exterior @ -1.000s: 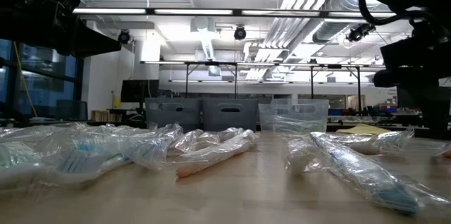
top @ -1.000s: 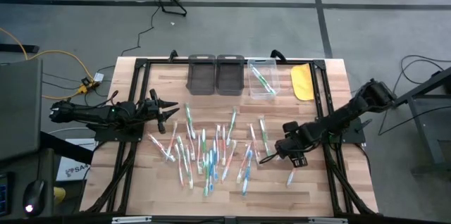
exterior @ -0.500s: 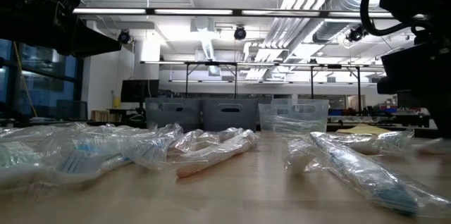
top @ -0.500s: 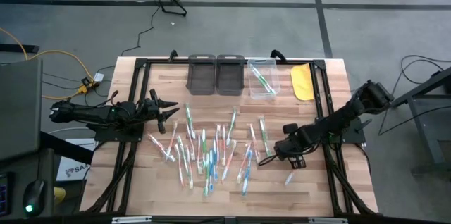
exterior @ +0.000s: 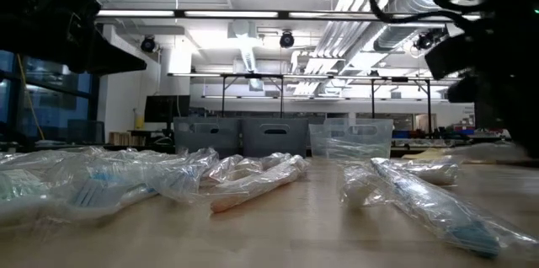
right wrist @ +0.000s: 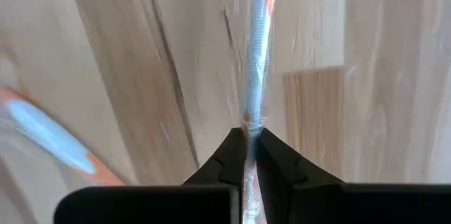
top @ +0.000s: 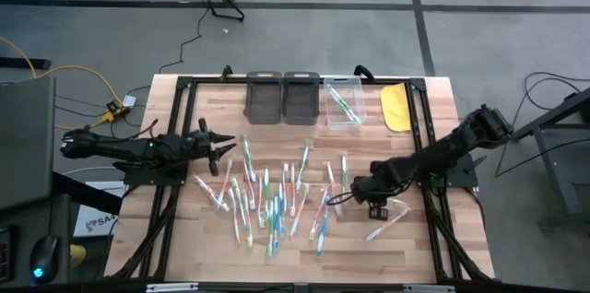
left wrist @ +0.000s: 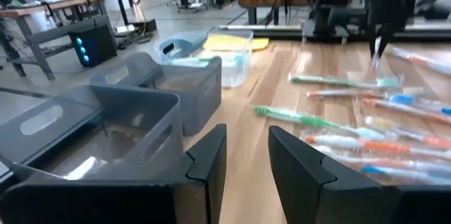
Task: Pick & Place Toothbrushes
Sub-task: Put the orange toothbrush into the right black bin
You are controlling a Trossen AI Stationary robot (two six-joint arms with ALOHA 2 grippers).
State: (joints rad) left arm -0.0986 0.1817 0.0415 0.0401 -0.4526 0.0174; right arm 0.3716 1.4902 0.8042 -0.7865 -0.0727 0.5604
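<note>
**Right jaws close on a wrapped toothbrush**

A second ago the right gripper hung with jaws apart over the right side of the wooden surface; now they are pinched tight on a thin, clear-wrapped toothbrush with an orange-red handle. That looks like a pick made, with the carry to a bin next.

The scattered plastic toothbrushes in white, green, blue and orange-red lie mid-surface, one already in the clear plastic bin at the far edge beside two dark grey bins and a flat yellow object. A loose wrapped toothbrush lies just beside the right gripper. The left gripper waits at the left with jaws narrowly apart, holding nothing.
</note>
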